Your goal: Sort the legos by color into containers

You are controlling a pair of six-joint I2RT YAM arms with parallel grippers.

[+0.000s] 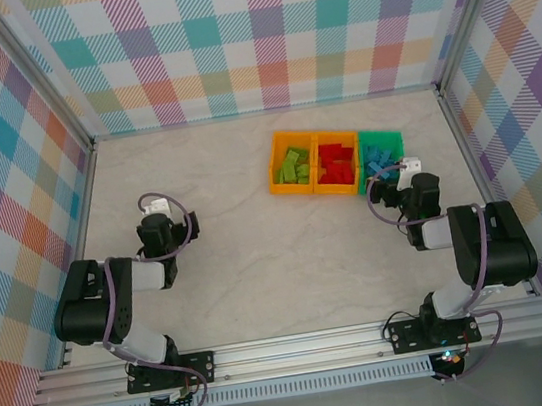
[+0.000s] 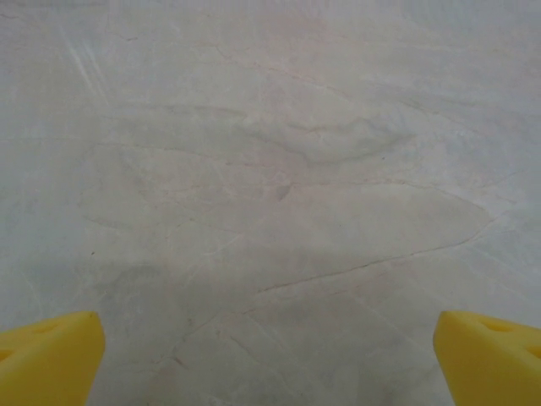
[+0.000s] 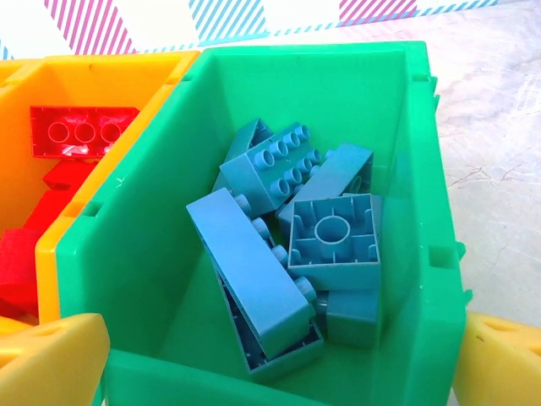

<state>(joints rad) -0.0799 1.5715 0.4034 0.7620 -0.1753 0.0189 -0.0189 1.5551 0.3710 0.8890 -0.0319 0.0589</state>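
Three joined containers stand at the back right of the table. The left orange bin point(image 1: 274, 170) holds lime green legos point(image 1: 294, 166). In the middle orange bin point(image 1: 332, 135) lie red legos point(image 1: 338, 162). The green bin point(image 1: 379, 133) holds light blue legos point(image 1: 380, 158). My right gripper point(image 1: 410, 169) hovers at the green bin's near right corner. In the right wrist view it point(image 3: 275, 364) is open, its yellow fingertips point(image 3: 51, 359) straddling the green bin point(image 3: 304, 51) above several blue legos point(image 3: 287, 245). A red lego point(image 3: 83, 131) lies in the orange bin point(image 3: 127, 72) beside it. My left gripper point(image 1: 154, 211) point(image 2: 270, 364) is open over bare table.
A marbled beige tabletop point(image 1: 258, 255) lies between the two arms. Plaid walls point(image 1: 259, 43) close the back and both sides. A metal rail point(image 1: 301, 345) runs along the near edge, where the arm bases are bolted.
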